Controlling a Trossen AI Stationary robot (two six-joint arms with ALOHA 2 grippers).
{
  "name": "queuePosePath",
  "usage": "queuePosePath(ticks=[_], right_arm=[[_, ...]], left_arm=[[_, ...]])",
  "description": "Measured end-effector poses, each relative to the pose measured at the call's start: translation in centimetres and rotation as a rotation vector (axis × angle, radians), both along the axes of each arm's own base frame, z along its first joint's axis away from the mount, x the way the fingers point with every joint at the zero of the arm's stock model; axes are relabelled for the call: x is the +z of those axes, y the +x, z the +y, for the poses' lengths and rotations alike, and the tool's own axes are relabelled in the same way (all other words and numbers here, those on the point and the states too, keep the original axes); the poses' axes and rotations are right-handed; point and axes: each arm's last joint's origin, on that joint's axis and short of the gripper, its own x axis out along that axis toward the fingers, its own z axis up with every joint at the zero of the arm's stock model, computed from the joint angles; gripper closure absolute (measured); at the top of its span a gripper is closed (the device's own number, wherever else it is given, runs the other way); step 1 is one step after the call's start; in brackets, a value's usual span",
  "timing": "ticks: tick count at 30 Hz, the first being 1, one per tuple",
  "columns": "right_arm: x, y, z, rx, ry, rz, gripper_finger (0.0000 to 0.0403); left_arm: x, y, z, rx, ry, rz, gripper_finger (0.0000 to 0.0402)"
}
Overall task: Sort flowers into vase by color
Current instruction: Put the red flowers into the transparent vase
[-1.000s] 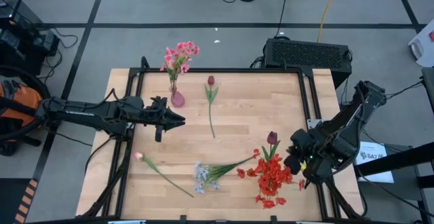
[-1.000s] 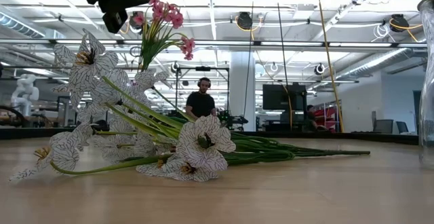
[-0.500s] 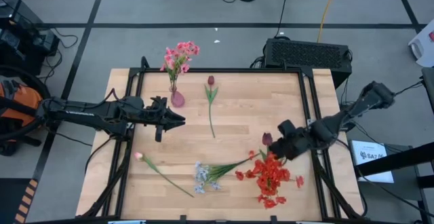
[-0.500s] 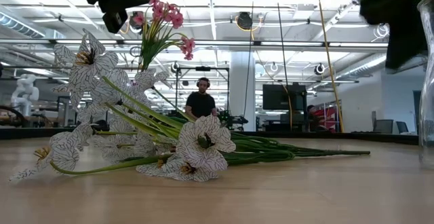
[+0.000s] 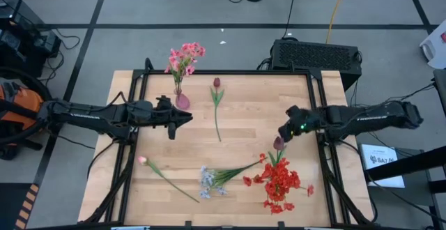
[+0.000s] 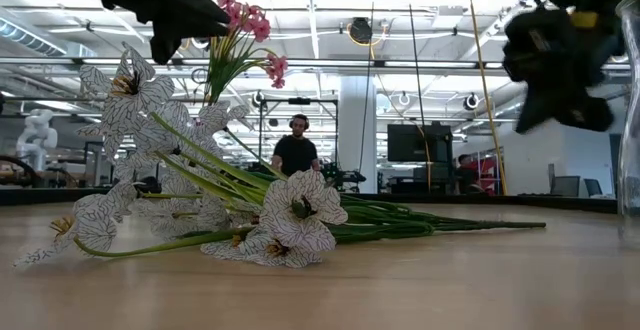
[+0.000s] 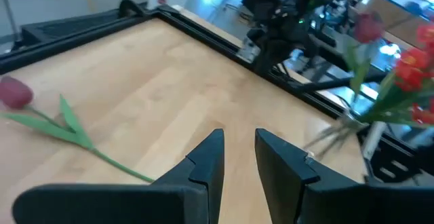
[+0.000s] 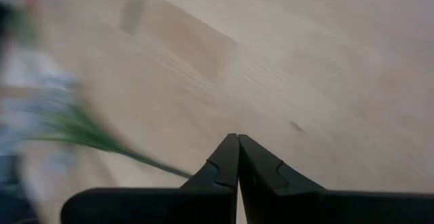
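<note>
We see the small translucent pink vase [image 5: 182, 102] holding pink flowers [image 5: 184, 54] at the wooden table's [image 5: 251, 104] far left; left gripper [image 5: 188, 117] beside it, fingers slightly apart, empty. Right gripper [image 5: 282, 134] pressed together, empty, above the dark maroon tulip [image 5: 279, 143].

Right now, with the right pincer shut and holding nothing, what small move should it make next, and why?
Probably draw the right pincer back, away from the maroon tulip just beside it; that tulip already stands with the red flowers.
</note>
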Motion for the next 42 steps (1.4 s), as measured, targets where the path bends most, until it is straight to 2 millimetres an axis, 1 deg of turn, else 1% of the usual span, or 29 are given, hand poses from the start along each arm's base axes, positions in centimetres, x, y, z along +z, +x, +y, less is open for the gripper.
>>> queuePosePath(ticks=[3, 6, 8, 11, 16, 19, 21, 23, 26, 30, 33, 36, 40, 42], right_arm=[[1.2, 0.9, -0.8, 0.037, -0.017, -0.156, 0.0403], [2.0, 1.5, -1.3, 0.067, -0.060, -0.264, 0.0403], [2.1, 1.5, -1.9, 0.059, -0.088, -0.266, 0.0403], [1.7, 1.3, -3.0, 0.009, -0.093, -0.228, 0.0403], [0.9, 1.7, -5.2, 0.072, -0.097, -0.201, 0.0403], [0.1, 2.0, -6.8, 0.099, -0.072, -0.187, 0.0403], [-0.4, 2.3, -7.7, 0.117, -0.058, -0.189, 0.0403], [-0.9, 2.5, -8.6, 0.136, -0.048, -0.189, 0.0403], [-1.6, 2.8, -9.5, 0.166, -0.033, -0.192, 0.0403], [-2.6, 2.9, -10.1, 0.198, -0.028, -0.151, 0.0403], [-3.1, 2.9, -10.3, 0.207, -0.025, -0.132, 0.0403], [-3.3, 3.0, -10.3, 0.208, -0.018, -0.122, 0.0403], [-3.4, 3.0, -10.3, 0.213, -0.020, -0.120, 0.0403], [-3.4, 3.0, -10.3, 0.213, -0.021, -0.119, 0.0403]], left_arm=[[-0.1, 0.2, 0.1, 0.053, -0.035, -0.009, 0.0313], [-0.1, 0.2, 0.2, 0.080, -0.051, -0.011, 0.0313], [-0.1, 0.2, 0.2, 0.099, -0.065, -0.015, 0.0313], [-0.2, 0.1, 0.3, 0.167, -0.143, -0.027, 0.0313], [-0.8, 0.5, 0.3, 0.232, -0.241, -0.016, 0.0313], [-0.8, 1.3, 0.0, 0.243, -0.302, -0.005, 0.0313], [-0.9, 2.0, -0.4, 0.249, -0.332, 0.034, 0.0313], [-1.0, 2.8, -1.0, 0.270, -0.367, 0.082, 0.0313], [-1.3, 3.9, -1.9, 0.317, -0.435, 0.198, 0.0313], [-1.4, 4.6, -3.5, 0.451, -0.584, 0.373, 0.0313], [-1.3, 4.3, -4.9, 0.603, -0.719, 0.499, 0.0313], [-1.4, 3.7, -6.5, 0.719, -0.817, 0.596, 0.0313], [-2.6, 3.1, -8.8, 0.834, -0.957, 0.684, 0.0313], [-3.3, 2.8, -10.0, 0.896, -1.035, 0.770, 0.0313]])
